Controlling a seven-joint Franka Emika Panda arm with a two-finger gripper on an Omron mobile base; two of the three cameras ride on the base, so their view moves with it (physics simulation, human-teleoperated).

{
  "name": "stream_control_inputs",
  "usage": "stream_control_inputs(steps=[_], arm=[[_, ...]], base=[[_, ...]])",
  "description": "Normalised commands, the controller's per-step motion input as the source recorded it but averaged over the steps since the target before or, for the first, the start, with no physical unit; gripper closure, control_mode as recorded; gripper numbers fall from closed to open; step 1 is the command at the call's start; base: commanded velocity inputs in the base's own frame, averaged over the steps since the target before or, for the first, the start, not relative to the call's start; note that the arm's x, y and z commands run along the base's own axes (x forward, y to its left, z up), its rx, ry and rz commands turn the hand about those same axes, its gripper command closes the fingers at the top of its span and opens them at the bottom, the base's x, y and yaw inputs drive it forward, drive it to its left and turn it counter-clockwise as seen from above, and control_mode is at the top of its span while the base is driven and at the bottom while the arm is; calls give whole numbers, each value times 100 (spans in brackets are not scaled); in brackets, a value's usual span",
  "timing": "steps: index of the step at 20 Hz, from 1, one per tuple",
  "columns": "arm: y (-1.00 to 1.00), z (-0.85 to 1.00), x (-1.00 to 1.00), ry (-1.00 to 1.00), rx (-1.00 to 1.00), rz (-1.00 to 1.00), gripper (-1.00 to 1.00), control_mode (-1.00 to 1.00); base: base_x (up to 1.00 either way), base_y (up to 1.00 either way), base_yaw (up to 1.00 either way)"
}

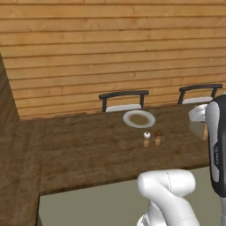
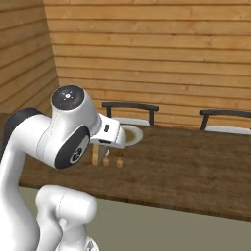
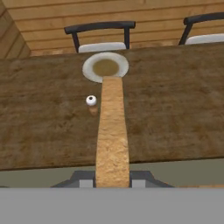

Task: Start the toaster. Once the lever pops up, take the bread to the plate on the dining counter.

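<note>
I grip the bread [image 3: 112, 131] edge-on between my two fingers [image 3: 83, 179]; in the hand view the slice extends from between them as a tall tan strip with a rough crust, its far end overlapping the near rim of the plate [image 3: 89, 70]. My gripper [image 3: 112, 180] is closed on the slice's upper end, with a finger pressed to each face.

The plate sits on the dining counter [image 3: 175, 109], a long dark wood slab, close to its far edge. Its middle looks brownish; I cannot tell what that is. In the left base view the plate [image 1: 129, 119] lies just in front of a dark-backed chair [image 1: 123, 100] with a pale seat. A second chair [image 1: 198, 93] stands well apart to the right, also behind the counter.

Between me and the plate stand two small shakers. One has a white cap [image 1: 146, 139], the other a dark cap [image 1: 158, 138]; they stand side by side, upright, near the plate on its near side. In the hand view the white-capped one [image 3: 91, 101] is just left of the bread, and the slice hides what lies directly behind it. In the right base view my own arm [image 2: 73, 127] covers most of the plate [image 2: 135, 135], and the shakers [image 2: 119, 159] show beneath my wrist.

Plank walls close the room behind the chairs.
</note>
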Motion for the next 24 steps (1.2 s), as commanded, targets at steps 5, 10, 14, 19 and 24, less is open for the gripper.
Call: stream_control_inputs(steps=[5,10,14,19,24], arm=[[0,0,0,0,0,0,100,100],[6,0,23,0,0,0,100,-100],[58,-1,100,1,-1,0,100,-100],[78,-13,100,4,0,1,100,-100],[4,-8,100,14,0,8,100,-100]], base=[[0,0,0],[0,0,0],[0,0,0],[0,0,0],[0,0,0]])
